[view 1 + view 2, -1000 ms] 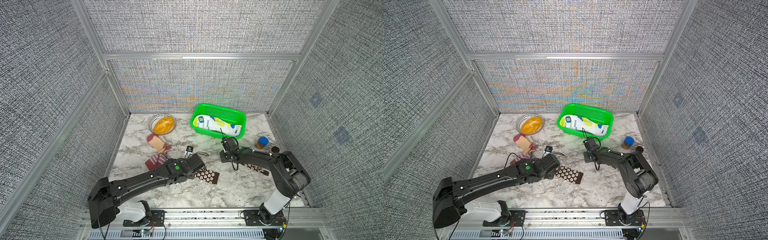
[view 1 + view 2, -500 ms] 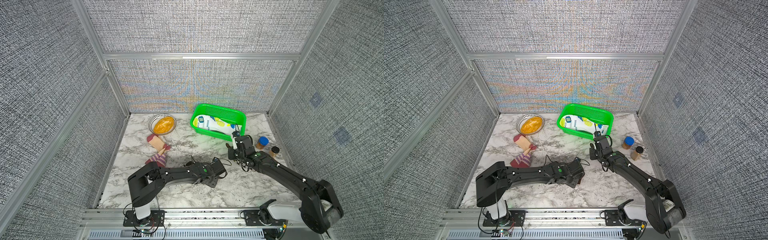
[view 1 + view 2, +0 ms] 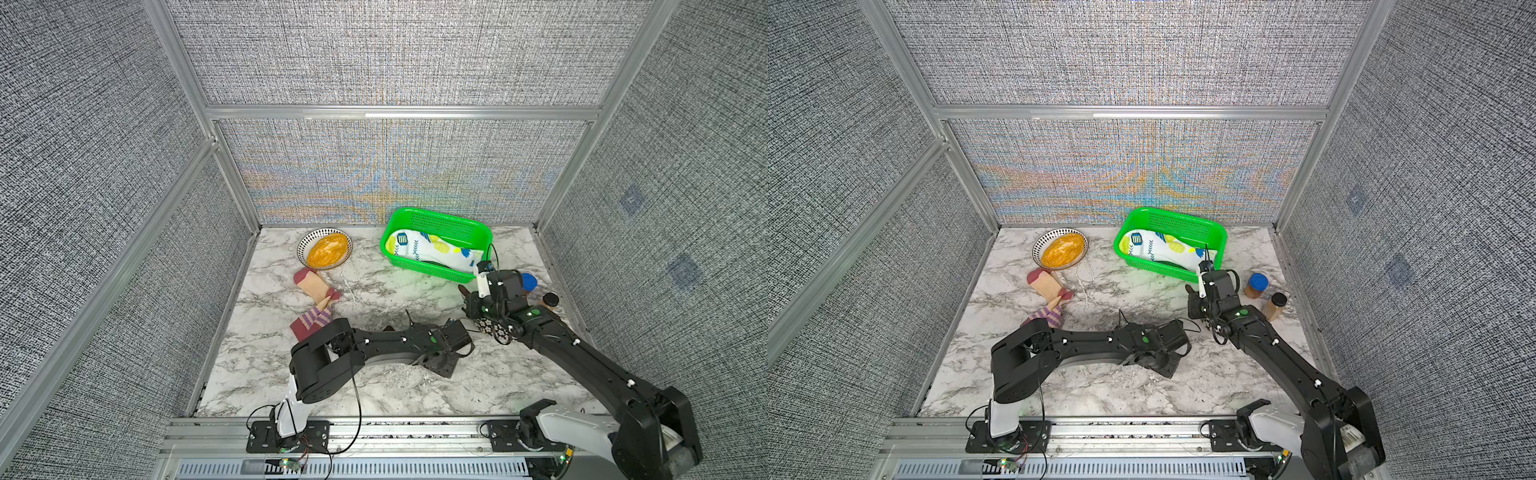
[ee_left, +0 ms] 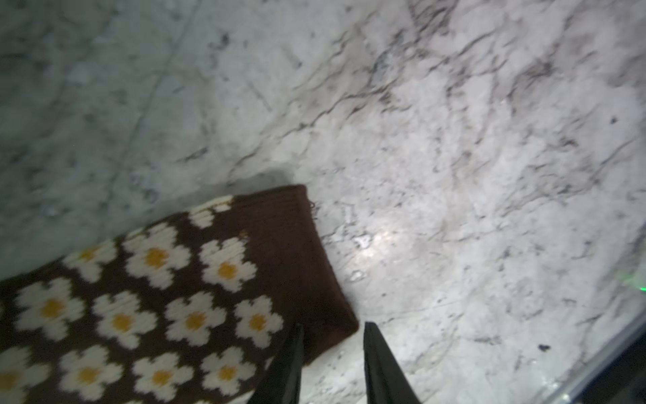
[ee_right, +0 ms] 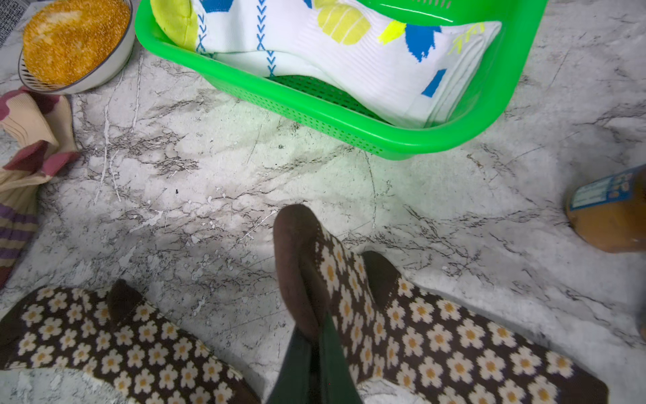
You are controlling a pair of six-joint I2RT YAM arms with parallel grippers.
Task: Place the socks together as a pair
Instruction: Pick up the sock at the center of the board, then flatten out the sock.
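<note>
**While the right pincer grips one daisy sock, match it to its mate**

Since the marble worktop is bare in front of the green basket, that patch looks the right place to join the pair. White socks lie inside the basket. Maroon-peach socks lie together well off to the side, so only the brown ones seem left to pair. One daisy sock lies flat except for its toe end, which the right pincer has pinched up, clamped tight on the fabric. The second daisy sock lies flat near it, roughly parallel. I would drag the held one low across the marble rather than lift it, so it lands unfolded, heel to heel. The left pincer stands narrow astride the second sock's cuff; whether it has bitten I cannot tell. Pinning that corner should stop the sock sliding.
</note>
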